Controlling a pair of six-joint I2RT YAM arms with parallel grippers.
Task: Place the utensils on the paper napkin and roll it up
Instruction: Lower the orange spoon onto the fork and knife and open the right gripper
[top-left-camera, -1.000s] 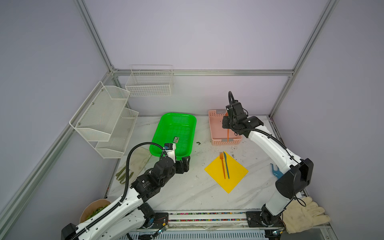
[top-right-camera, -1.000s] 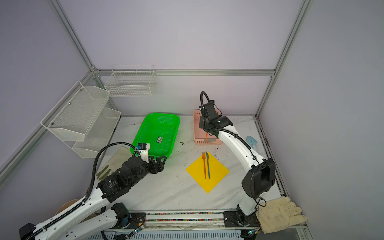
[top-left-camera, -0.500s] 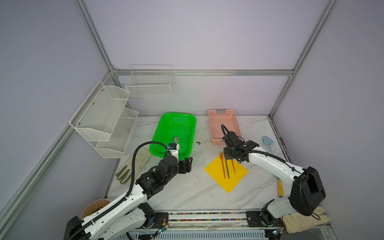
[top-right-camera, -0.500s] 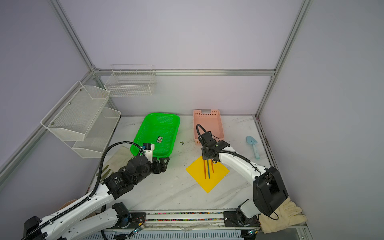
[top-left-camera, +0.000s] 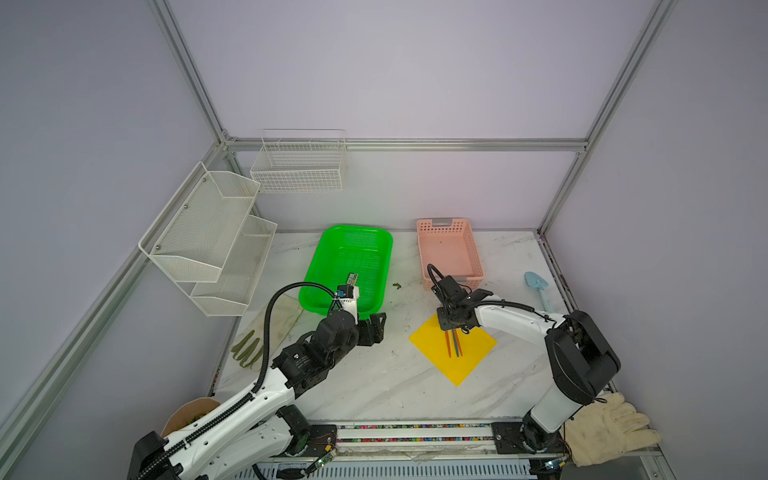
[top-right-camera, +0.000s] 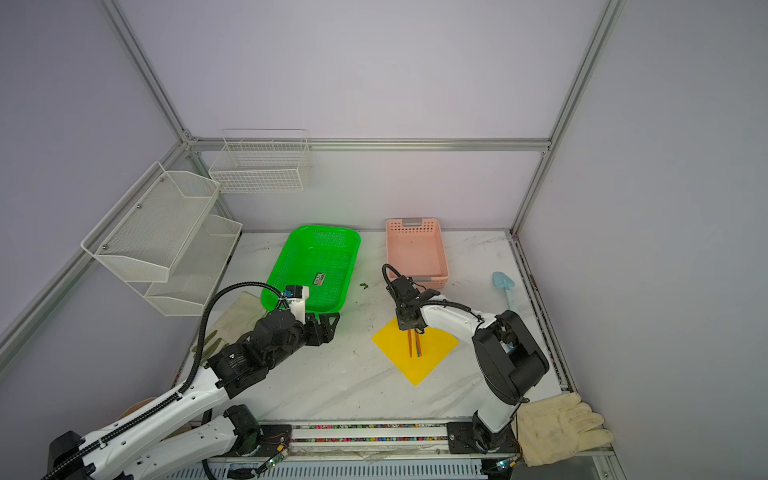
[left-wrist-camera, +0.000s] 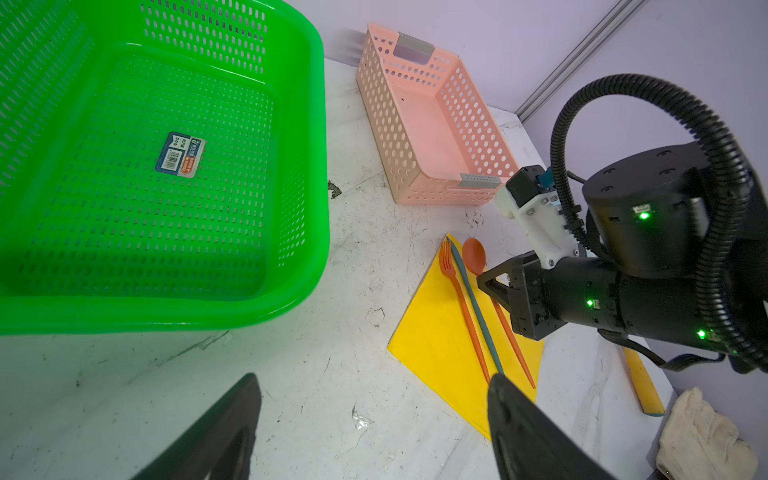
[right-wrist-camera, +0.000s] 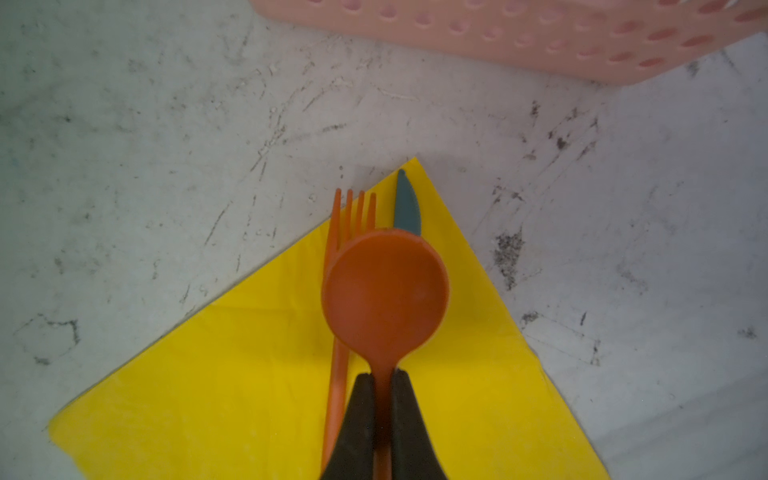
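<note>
Plastic is pinched in your right jaws: they are clenched on the neck of the orange spoon (right-wrist-camera: 384, 291), just behind its bowl, and the bowl juts ahead of them; whether the spoon touches the paper, you cannot tell. Under and beside that bowl lie the orange fork (right-wrist-camera: 353, 212) and the teal piece (right-wrist-camera: 406, 208), side by side, pointing the same way as the jaws; both rest on the paper napkin (right-wrist-camera: 208, 395), their tips at its corner, the fork's tines poking past the edge onto the table (right-wrist-camera: 166, 124). Further ahead of the right jaws stands the pink basket (right-wrist-camera: 519, 33), apart from the napkin. Your left jaws are spread wide and grasp nothing; they hang over bare table, with the green basket (left-wrist-camera: 208, 316) ahead of them to one side and the napkin ahead to the other.
</note>
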